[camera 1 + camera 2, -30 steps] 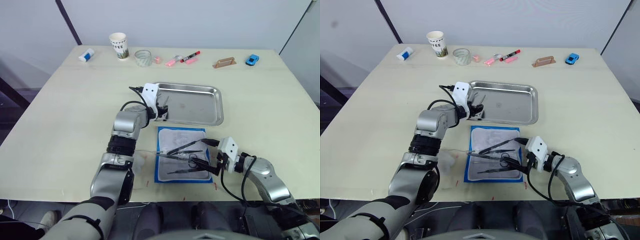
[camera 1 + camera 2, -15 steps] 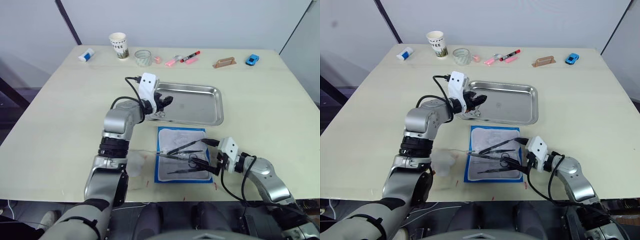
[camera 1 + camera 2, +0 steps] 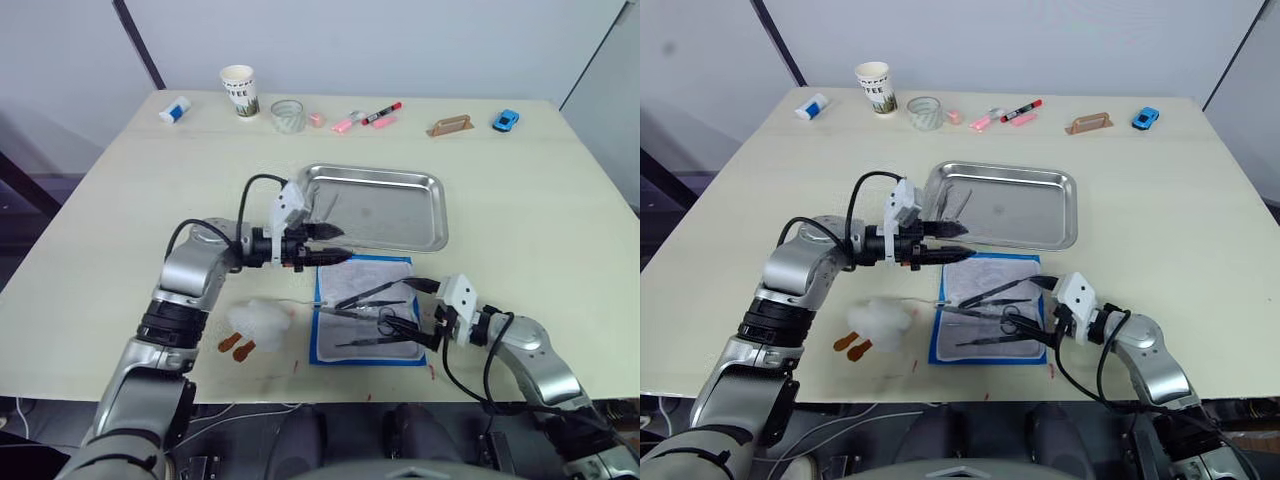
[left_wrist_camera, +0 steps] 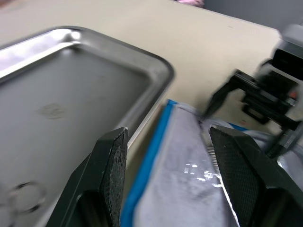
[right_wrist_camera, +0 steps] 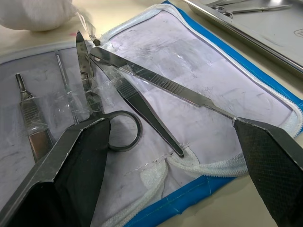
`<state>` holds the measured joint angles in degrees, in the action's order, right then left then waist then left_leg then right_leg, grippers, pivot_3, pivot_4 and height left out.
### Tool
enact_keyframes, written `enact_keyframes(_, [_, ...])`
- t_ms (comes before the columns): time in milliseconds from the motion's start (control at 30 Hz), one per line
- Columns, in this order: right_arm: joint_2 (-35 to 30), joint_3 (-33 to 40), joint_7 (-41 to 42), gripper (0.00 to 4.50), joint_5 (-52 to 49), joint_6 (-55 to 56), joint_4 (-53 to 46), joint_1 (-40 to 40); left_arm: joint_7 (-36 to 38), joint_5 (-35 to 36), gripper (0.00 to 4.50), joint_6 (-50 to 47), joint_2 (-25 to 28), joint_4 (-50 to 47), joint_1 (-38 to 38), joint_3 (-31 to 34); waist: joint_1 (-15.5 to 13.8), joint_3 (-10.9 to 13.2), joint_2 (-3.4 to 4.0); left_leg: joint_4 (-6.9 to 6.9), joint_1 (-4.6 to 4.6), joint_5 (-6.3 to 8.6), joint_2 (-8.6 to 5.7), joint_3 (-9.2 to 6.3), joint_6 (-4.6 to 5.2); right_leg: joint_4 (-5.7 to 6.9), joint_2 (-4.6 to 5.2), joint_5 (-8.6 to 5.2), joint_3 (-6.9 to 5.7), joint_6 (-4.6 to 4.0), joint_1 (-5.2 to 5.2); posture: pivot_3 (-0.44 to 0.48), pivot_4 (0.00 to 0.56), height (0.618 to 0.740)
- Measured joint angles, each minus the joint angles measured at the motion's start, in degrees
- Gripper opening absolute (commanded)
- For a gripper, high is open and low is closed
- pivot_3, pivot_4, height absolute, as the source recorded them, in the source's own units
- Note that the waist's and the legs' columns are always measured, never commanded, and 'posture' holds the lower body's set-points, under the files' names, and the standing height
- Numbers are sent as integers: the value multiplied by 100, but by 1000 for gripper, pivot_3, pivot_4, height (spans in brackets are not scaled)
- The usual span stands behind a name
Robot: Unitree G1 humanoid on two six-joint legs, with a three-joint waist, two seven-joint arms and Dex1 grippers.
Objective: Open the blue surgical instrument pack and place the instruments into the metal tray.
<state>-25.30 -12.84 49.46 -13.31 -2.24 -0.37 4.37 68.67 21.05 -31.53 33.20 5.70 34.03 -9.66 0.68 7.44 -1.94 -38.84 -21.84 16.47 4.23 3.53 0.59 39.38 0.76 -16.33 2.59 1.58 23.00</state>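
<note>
Pack (image 3: 365, 310), unzipped and spread flat with its pale lining up, is seen just below the tray (image 3: 410, 215). Several instruments (image 5: 142, 85) are laid crossed on the lining, and a few more (image 3: 953, 203) are seen in the tray's left end. The left gripper (image 3: 336, 257) is held with fingers apart and empty, above the gap between tray and pack. The right gripper (image 3: 420, 325) is spread wide over the pack's lower right corner, with the ring-handled scissors (image 5: 102, 118) lying by one fingertip.
</note>
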Motion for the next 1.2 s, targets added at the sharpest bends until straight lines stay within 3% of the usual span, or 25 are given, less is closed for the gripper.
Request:
enact_keyframes(333, [0,-16,-36,4500,1,0,-14,-5,15,-558,2887,530,-107,7,-488,-665,3,0,0,0,0,0,1,-2,1,-1,-2,0,0,0,0,0,150,718])
enact_keyframes(1200, [-2,-24,-84,4500,2,-3,-30,-21,268,-955,2887,1275,102,294,-635,-672,-1,0,0,0,0,1,1,-3,1,-1,-2,0,-2,-1,1,0,150,718])
